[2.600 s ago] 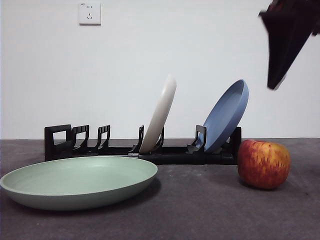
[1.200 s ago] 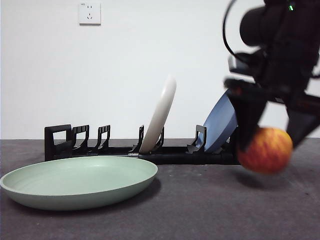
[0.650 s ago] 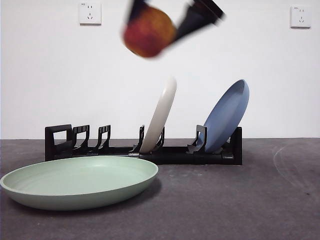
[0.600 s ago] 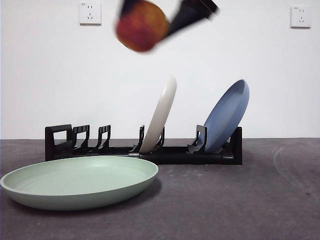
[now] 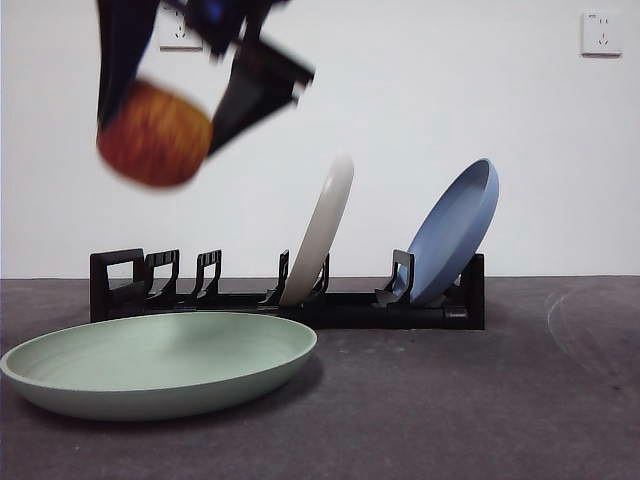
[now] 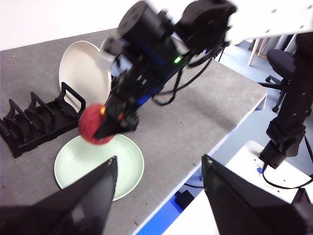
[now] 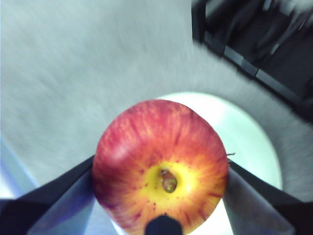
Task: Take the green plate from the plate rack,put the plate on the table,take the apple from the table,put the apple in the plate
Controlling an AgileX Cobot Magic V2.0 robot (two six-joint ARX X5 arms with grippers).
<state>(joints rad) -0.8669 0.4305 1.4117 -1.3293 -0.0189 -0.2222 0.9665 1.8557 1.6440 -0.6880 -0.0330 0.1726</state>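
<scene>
The right arm point(image 6: 146, 44) is black and bulky, with looping black cables and a small green light; its end effector point(image 6: 115, 128) has black wedge-shaped jaws.

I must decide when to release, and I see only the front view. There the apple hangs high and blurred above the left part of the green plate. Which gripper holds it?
Observer: The right gripper is shut on the apple, one jaw on each side.
Operator: Is the plate really below it, not in front or behind?
Observer: The right wrist view, looking past the apple, shows the green plate behind it, but the apple sits toward one edge of it.
Operator: Where is the other gripper?
Observer: The left gripper is open and holds nothing, far from the plate; its view shows the right arm carrying the apple over the plate.
</scene>
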